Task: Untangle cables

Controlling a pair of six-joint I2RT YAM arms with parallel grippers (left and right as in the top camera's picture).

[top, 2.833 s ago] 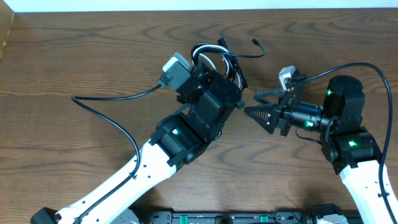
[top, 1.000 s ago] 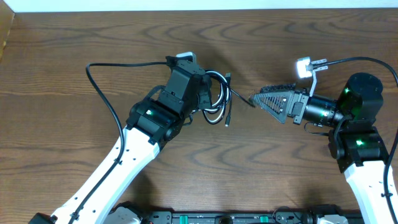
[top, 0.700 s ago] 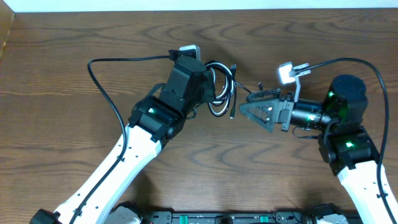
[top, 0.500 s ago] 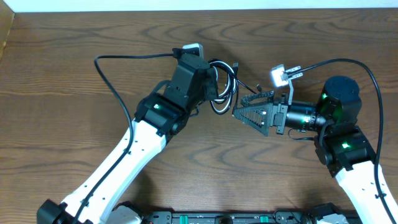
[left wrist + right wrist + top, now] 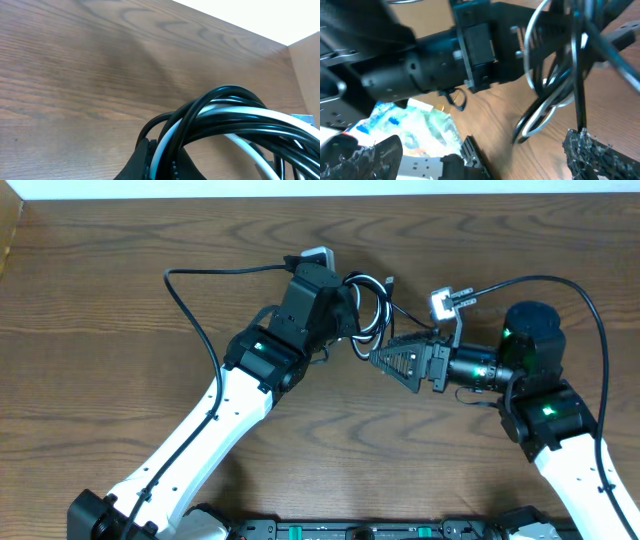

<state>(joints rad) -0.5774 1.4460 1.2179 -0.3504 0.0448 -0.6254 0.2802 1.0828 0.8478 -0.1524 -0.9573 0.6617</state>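
Here, the left pincer clamps the coiled cables just beside the wide-open right pincer.

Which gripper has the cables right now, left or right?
The left gripper: it is shut on the cables. The right gripper stands wide open next to them, gripping nothing.

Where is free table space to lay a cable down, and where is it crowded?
Free: the bare table left of the thick cable looping off the left arm, and the patch between that arm and the right arm. Crowded: the centre, where the left gripper holds the cables and the open right gripper points at them.
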